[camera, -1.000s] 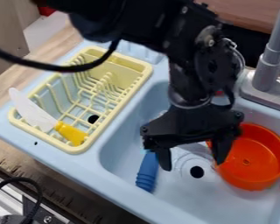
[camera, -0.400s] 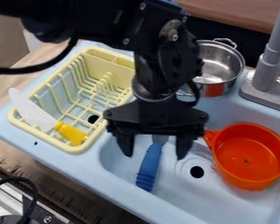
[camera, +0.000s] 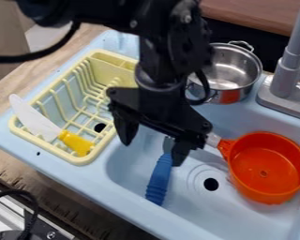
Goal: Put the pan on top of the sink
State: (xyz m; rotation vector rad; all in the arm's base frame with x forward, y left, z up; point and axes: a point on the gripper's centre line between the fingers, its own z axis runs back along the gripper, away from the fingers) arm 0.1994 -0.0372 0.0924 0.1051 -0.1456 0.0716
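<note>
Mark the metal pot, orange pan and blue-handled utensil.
Metal pot [camera: 231, 69], camera view, on its inside.
Orange pan [camera: 263, 164], camera view, on its inner bottom.
Blue-handled utensil [camera: 158, 182], camera view, on the handle.

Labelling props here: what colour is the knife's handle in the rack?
Yellow handle, clearest in the camera view.

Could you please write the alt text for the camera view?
Black robot gripper, open, hangs over a light-blue toy sink holding an orange pan and a blue-handled utensil. A metal pot stands behind.
</note>
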